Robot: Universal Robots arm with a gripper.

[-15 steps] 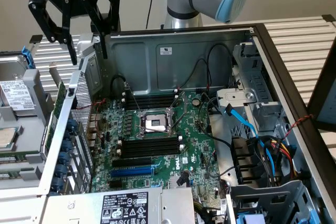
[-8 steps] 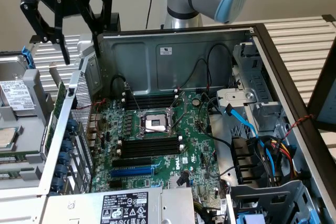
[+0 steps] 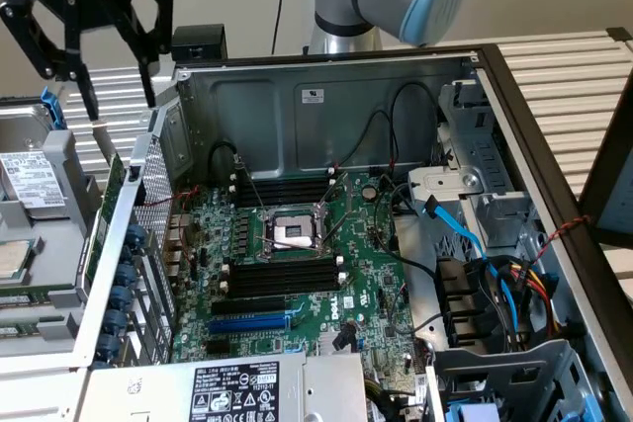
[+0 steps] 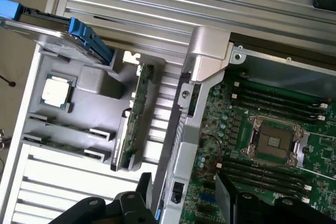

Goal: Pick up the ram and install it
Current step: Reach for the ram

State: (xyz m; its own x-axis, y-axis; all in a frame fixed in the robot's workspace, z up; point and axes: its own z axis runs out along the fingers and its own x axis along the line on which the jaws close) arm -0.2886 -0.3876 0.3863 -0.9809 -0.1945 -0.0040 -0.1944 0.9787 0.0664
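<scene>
While the pincer (image 3: 119,86) hangs with jaws apart and empty, the ram (image 4: 135,115) stands on edge below it — a skewed descent could strike the computer case wall (image 3: 148,170) just beside.

Even ambient light w/ soft shadows

ram (image 4: 134,111) (image 3: 105,229): long skinny green stick, darker bits along its face
pose: up on its long edge, seated in a gray holder (image 4: 119,153)
spot: just outside the PC case (image 4: 178,140), running crosswise to its side wall
state: nothing gripping it, not yet installed
</scene>
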